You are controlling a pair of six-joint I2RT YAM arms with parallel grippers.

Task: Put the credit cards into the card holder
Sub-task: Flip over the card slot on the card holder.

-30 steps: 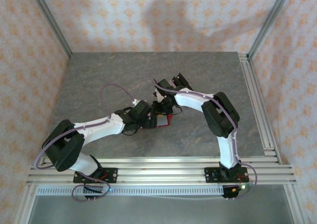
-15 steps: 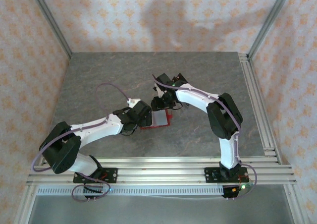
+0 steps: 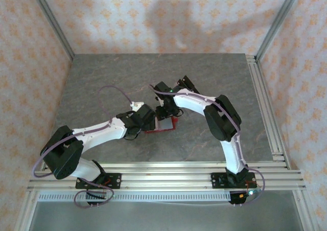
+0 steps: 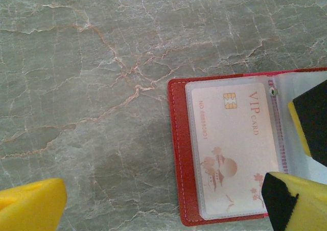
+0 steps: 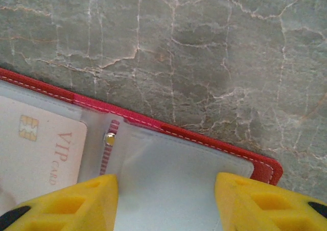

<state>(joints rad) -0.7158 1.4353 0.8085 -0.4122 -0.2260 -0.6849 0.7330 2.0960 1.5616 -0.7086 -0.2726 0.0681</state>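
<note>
Left gripper, fingers spread wide, hangs over the open red card holder's left edge on the marbled table. A pinkish VIP card lies in the holder's left clear pocket. Right gripper, jaws apart, straddles the holder's right pocket and partly hides it.

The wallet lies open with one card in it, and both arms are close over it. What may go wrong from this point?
1. The right fingers stand apart low over the wallet's empty clear pocket. Moving off, they might snag it and drag the wallet.
2. One of the left fingers overlaps the wallet's edge by the spine, near the other arm's finger, so the two could bump.
3. A tug might slide the card out of its pocket.
</note>
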